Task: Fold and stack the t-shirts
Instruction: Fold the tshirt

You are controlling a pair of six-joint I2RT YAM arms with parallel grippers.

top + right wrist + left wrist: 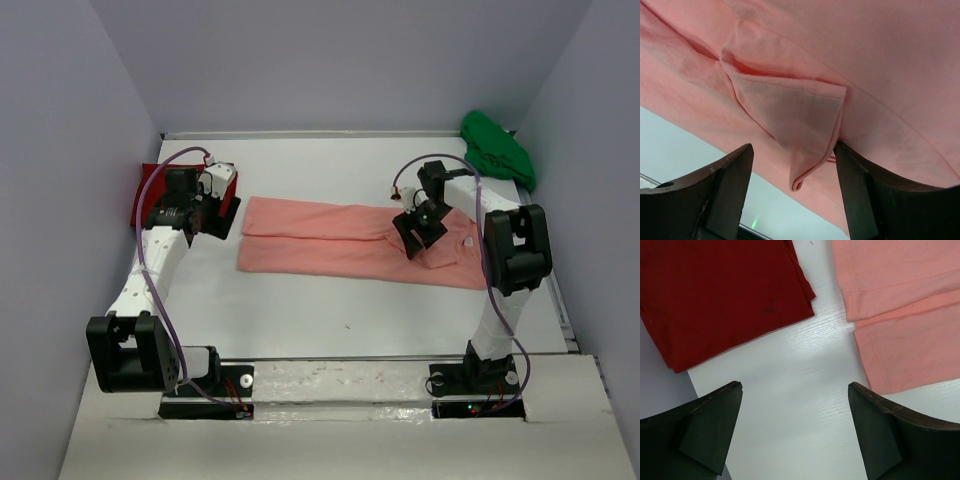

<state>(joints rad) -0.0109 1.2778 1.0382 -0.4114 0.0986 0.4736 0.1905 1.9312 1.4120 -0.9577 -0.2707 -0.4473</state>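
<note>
The salmon-pink t-shirt lies folded lengthwise across the middle of the table. My right gripper is over its right part, open. In the right wrist view a folded sleeve flap of the pink shirt sits between the open fingers of my right gripper and touches the right finger. My left gripper is open and empty over bare table, between the deep red t-shirt and the pink shirt's left end. The red shirt lies folded at the left wall. The green t-shirt is bunched at the back right.
Grey walls enclose the white table on the left, back and right. The arm bases stand at the near edge.
</note>
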